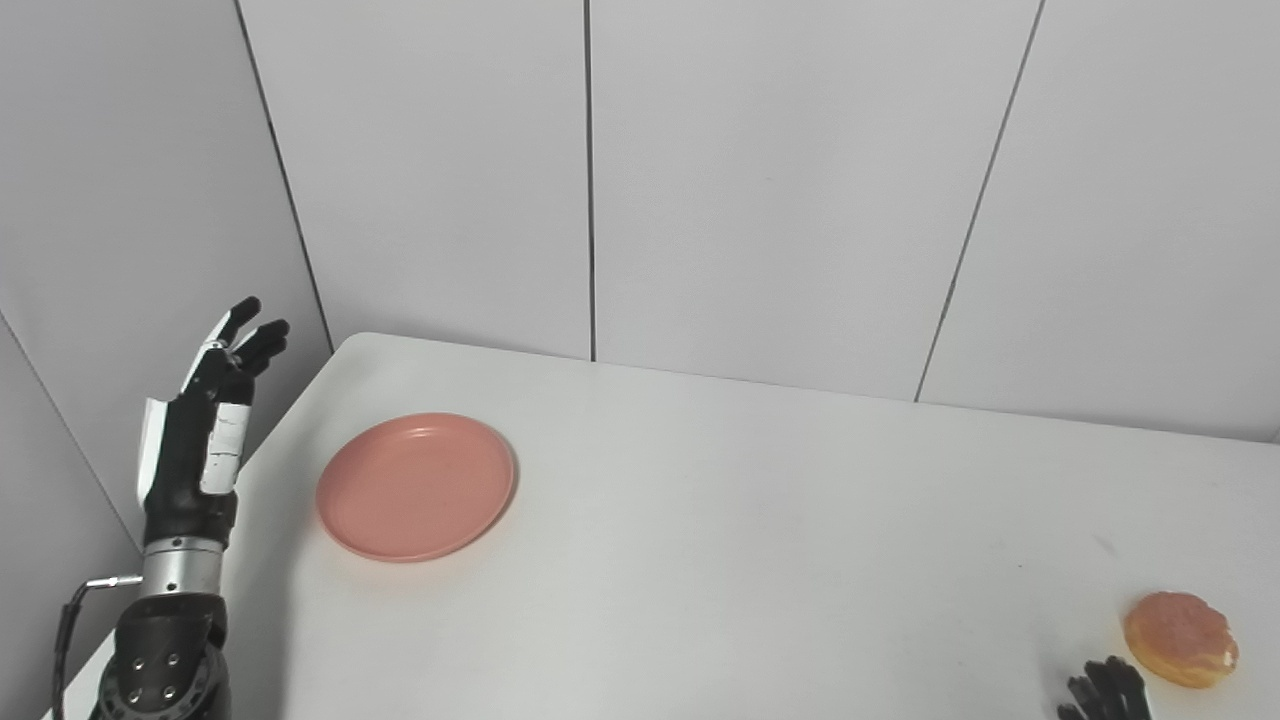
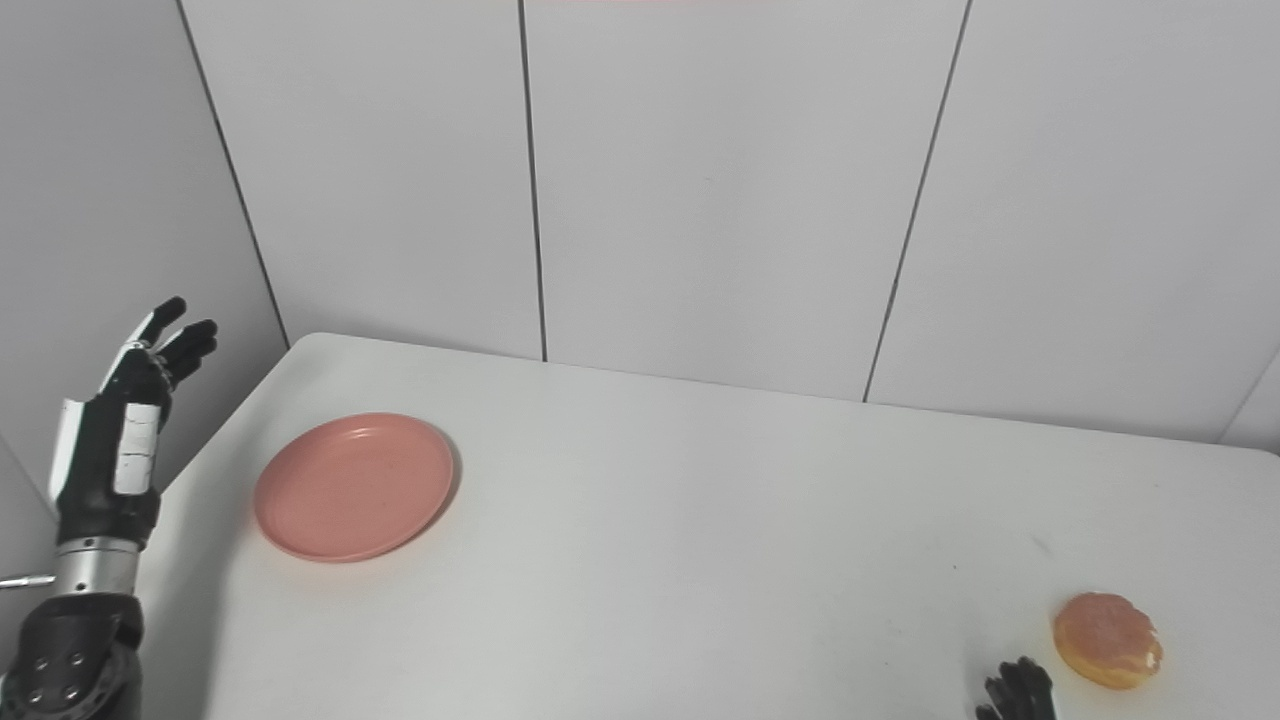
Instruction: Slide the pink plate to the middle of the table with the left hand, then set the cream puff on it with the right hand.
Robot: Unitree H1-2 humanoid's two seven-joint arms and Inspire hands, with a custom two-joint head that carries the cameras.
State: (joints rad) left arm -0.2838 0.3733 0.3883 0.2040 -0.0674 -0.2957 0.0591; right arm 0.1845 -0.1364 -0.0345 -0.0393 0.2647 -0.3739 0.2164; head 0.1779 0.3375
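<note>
My left hand hangs raised off the table's left edge, fingers spread, holding nothing. The pink plate lies toward the far left corner of the table, just to the right of that hand, so I expect a rightward push toward the middle. The cream puff sits near the front right corner; my right hand shows only fingertips beside it, so I can't tell its grip.
</note>
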